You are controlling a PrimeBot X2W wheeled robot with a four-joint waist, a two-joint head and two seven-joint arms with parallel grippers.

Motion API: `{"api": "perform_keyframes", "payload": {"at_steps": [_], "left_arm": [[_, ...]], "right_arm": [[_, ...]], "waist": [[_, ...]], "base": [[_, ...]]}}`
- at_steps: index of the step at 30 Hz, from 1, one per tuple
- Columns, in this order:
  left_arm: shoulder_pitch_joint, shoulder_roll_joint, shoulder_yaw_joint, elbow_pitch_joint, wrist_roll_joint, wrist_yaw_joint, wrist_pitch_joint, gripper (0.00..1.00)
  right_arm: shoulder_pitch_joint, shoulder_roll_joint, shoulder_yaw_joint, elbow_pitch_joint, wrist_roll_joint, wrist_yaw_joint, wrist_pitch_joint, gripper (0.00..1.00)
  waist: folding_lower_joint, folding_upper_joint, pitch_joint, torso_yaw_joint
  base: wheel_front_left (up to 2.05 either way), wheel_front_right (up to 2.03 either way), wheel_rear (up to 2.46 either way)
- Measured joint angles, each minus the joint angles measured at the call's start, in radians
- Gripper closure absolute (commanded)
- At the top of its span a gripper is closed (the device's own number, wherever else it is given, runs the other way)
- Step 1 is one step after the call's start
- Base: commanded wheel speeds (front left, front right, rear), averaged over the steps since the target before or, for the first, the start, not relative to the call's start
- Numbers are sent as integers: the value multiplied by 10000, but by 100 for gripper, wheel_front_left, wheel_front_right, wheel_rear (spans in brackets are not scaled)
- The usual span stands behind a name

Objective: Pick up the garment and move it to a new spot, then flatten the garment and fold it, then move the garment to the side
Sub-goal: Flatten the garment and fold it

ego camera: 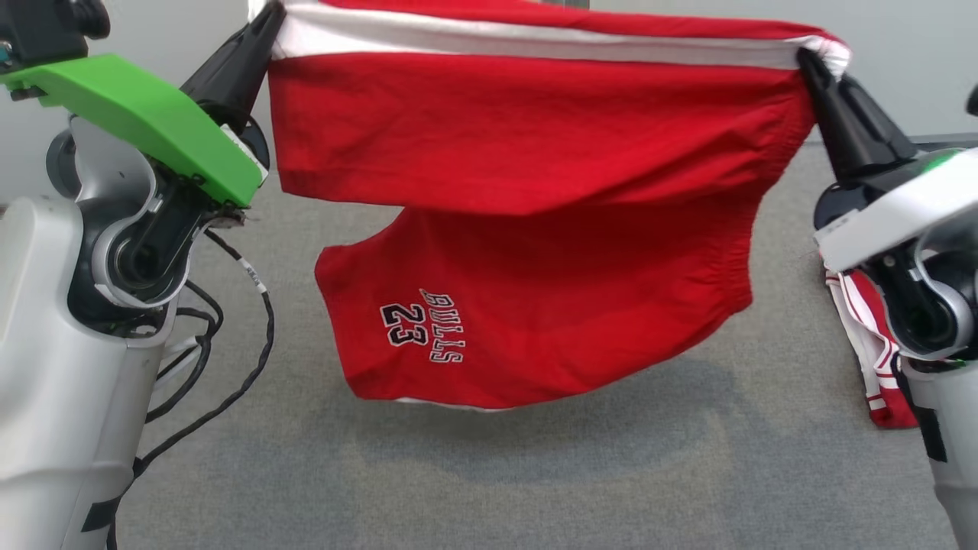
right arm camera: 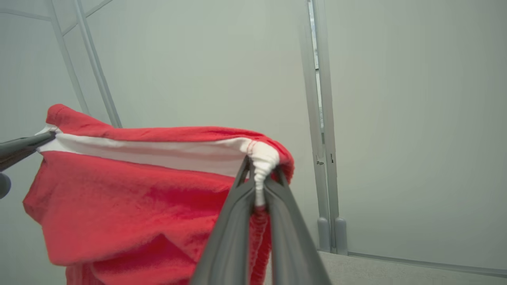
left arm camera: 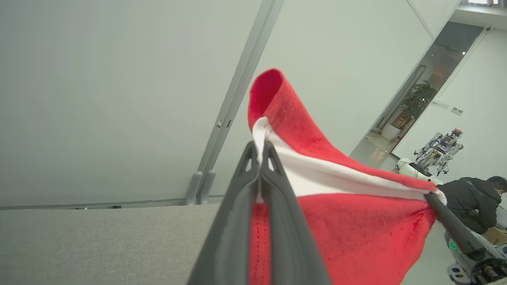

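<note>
Nearest us, the red garment [ego camera: 535, 130] hangs with its printed leg over the grey surface [ego camera: 489, 489]. Higher up, we stretch its white-striped edge between our left fingers [ego camera: 256, 38] and right fingers [ego camera: 814, 76], both clamped shut on its corners. Beyond stands a pale wall [ego camera: 901, 61].

Garment [ego camera: 535, 137]: red, white band along top edge, dark white-outlined "BULLS 23" lettering. Second garment [ego camera: 871, 344]: red with white stripes. Floor [ego camera: 535, 489]: grey. Left-arm cover [ego camera: 145, 122]: green.
</note>
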Motion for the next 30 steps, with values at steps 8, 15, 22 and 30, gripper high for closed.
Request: {"api": "perform_keyframes", "payload": {"at_steps": [8,15,22,30], "left_arm": [[-1288,-151,31,2136,986,105,-1045,100],[-3391,-788,104,4002,1902,-621,-3244,100],[-2776,-1333,29,5524,1682,-1586,-4180,100],[-768,-1735,-230,6755,1275,-2286,-5058,100]], "right_arm": [[-2404,617,886,2284,-784,0,-387,100],[-5329,1329,1160,4957,-2445,0,-3162,100],[-4974,1576,2307,7231,-2299,0,-3893,100],[-3861,1390,3718,8539,-1162,0,-4335,100]], "waist": [[0,0,854,-98],[0,0,1842,-252],[0,0,2626,-251],[1,0,3280,-68]], "base": [[0,0,0],[0,0,0],[0,0,0],[0,0,0]]}}
